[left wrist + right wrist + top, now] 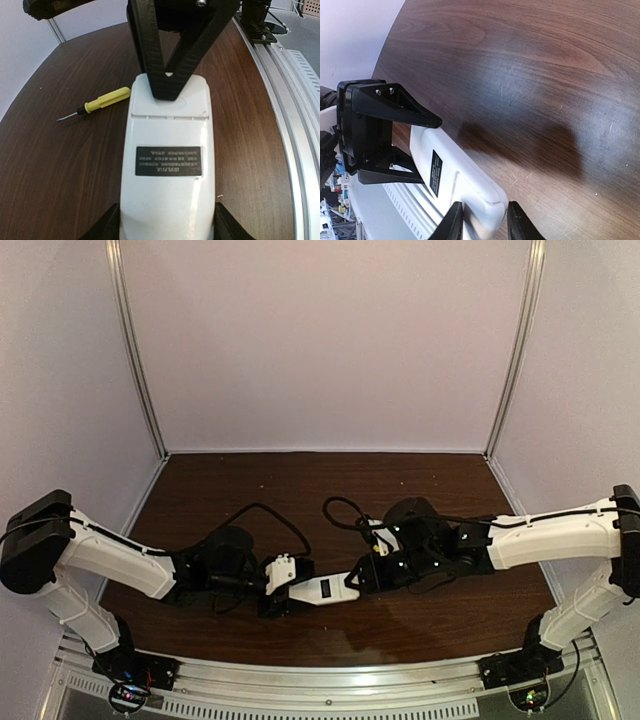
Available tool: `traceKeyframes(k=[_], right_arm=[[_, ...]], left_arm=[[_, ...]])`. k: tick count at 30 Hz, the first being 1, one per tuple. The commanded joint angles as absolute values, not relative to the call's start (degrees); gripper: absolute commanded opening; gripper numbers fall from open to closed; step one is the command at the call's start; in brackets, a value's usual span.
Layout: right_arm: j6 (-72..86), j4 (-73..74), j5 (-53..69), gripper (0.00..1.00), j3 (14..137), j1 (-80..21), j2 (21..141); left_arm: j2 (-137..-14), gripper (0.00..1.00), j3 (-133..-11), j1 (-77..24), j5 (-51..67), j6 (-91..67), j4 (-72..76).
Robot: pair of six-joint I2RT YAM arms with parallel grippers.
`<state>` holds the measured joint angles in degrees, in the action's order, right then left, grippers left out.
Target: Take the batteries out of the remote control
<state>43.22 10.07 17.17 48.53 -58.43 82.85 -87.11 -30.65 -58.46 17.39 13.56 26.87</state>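
The remote control [167, 150], a white bar with a dark label facing up, is held lengthwise between my two arms just above the brown table. My left gripper [167, 227] is shut on its near end, one finger on each long side. My right gripper [485, 222] is closed on the opposite end, pinching it through its thickness; one of its black fingers [170, 75] lies across the cover area. From above, the remote control [322, 589] bridges the left gripper [290, 587] and the right gripper [360, 580]. The batteries are hidden.
A yellow-handled screwdriver [102, 101] lies on the table behind the remote. The metal rail [300, 100] runs along the table's near edge. Black cables [270, 512] loop over the table behind both wrists. White walls enclose the table.
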Motion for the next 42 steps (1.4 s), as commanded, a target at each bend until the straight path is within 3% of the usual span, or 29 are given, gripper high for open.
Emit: traceKeyframes(k=[1, 6, 11, 36, 42], right_arm=[[41.8, 10.79, 17.49, 0.36, 47.55, -58.7, 81.92], [41.75, 10.96, 17.55, 0.48, 47.88, -58.65, 82.15], [41.75, 11.61, 17.83, 0.53, 48.83, -58.67, 82.68], [40.02, 18.78, 12.27, 0.52, 54.39, -59.51, 89.6], [39.82, 21.15, 9.55, 0.49, 53.91, -59.55, 88.66]], left_arm=[[-85.66, 0.0, -31.2, -58.58, 19.12, 13.45, 30.33], [-85.74, 0.0, -31.28, -58.56, 18.99, 13.45, 30.15], [-86.47, 0.0, -31.69, -58.56, 18.73, 13.45, 29.87], [-88.42, 0.0, -33.31, -58.6, 17.05, 13.45, 28.21], [-88.42, 0.0, -33.23, -58.59, 16.89, 13.45, 28.21]])
